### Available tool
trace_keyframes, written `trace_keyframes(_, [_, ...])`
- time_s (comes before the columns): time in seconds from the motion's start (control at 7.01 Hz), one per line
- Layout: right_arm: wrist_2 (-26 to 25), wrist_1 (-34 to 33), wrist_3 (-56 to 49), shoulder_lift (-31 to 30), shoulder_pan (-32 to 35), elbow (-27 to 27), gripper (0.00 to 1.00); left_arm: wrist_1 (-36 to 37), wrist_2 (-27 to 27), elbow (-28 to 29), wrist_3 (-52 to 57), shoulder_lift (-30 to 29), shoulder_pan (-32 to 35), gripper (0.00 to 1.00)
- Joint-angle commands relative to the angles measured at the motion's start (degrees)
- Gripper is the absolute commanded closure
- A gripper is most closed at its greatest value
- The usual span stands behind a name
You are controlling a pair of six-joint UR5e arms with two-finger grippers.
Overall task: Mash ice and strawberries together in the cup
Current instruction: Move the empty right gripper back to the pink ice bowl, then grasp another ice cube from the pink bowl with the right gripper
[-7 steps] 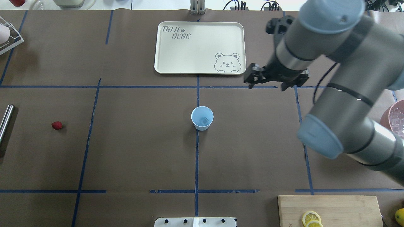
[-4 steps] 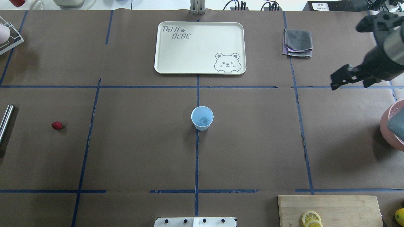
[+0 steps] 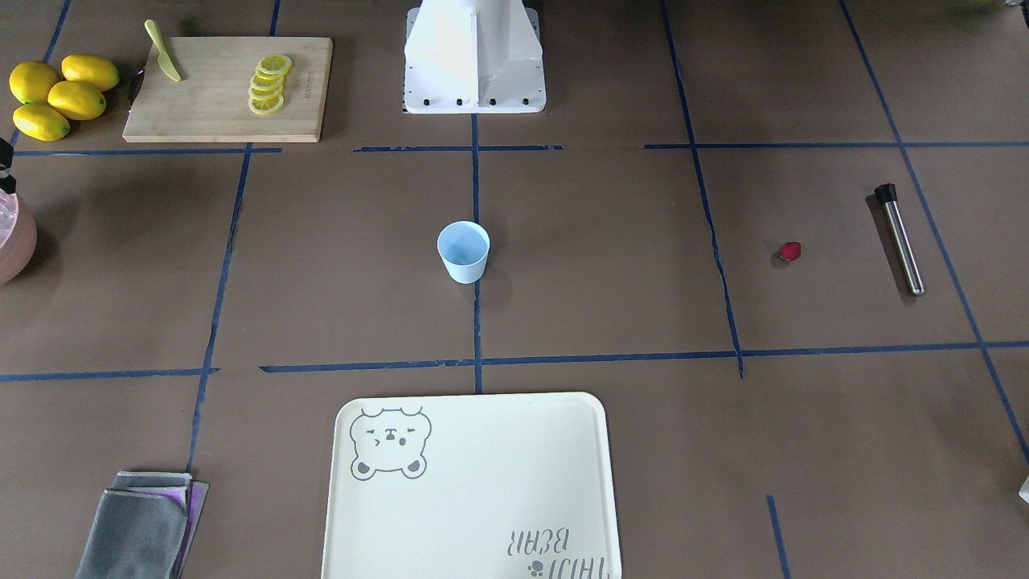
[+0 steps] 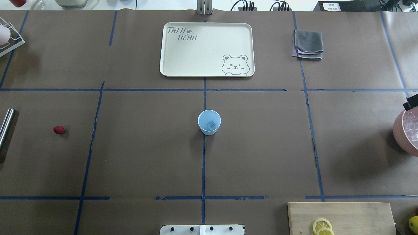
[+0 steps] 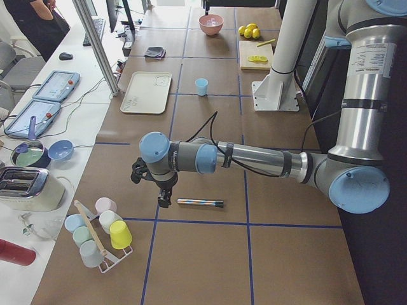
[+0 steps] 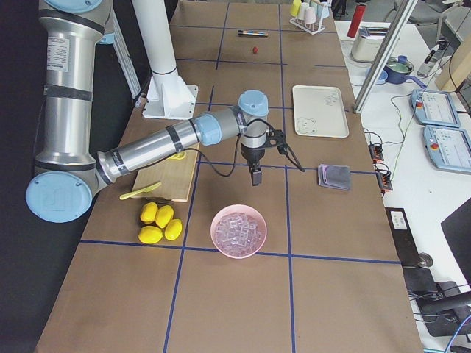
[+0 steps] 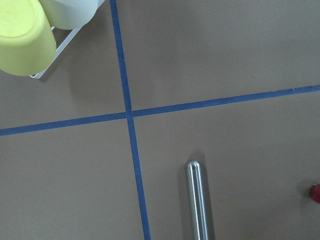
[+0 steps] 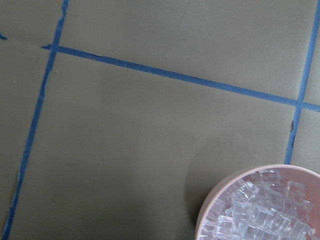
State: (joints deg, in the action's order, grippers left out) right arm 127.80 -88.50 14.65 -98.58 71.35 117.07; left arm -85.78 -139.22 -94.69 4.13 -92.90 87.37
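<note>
right tool [image 6: 255, 179] swung over near ice bowl [image 6: 238, 231]; fingers apart.

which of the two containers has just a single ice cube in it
The small light-blue cup at the table's centre; one ice cube lies inside. The pink bowl is full of cubes.

The table [image 4: 147, 156] is lit brightly and evenly from above, and the wide views are kept sharp. Only soft, pale shadows are cast: a small one by the cup [image 4: 209, 122], and a darker, wider one on the side of the bowl [image 4: 400, 130] that faces the cup. A thin white glint is seen along the rod [image 7: 196, 200]. The right wrist view is made dimmer and a bit green, and the ice [image 8: 260, 210] in it is slightly blurred.
</note>
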Motion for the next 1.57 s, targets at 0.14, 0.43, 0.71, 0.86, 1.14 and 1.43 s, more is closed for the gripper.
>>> trace_keyframes(0.14, [5.09, 15.54, -1.65, -3.72, 3.01, -12.54, 0.01, 0.00, 0.00, 0.04, 0.00, 0.00, 0.00, 0.00])
trace_keyframes(0.43, [4.57, 15.29, -2.00, -3.55, 2.92, -14.32, 0.21, 0.00, 0.00, 0.04, 0.00, -0.09, -0.09, 0.00])
trace_keyframes(0.71, [4.65, 14.85, -2.17, -3.72, 2.57, -15.03, 0.29, 0.00, 0.00, -0.05, 0.00, -0.09, 0.00, 0.00])
trace_keyframes(0.86, [4.65, 14.85, -2.17, -4.16, 1.35, -15.03, 0.29, 0.00, 0.00, -0.05, 0.00, -0.09, -0.09, 0.00])
trace_keyframes(1.14, [4.57, 14.85, -2.26, -5.12, -0.24, -15.03, 0.29, 0.00, 0.00, -0.05, 0.09, -0.09, -0.09, 0.00])
trace_keyframes(1.43, [4.48, 14.85, -2.35, -5.65, -0.85, -15.29, 0.33, 0.00, 0.00, 0.04, 0.09, -0.09, 0.00, 0.00])
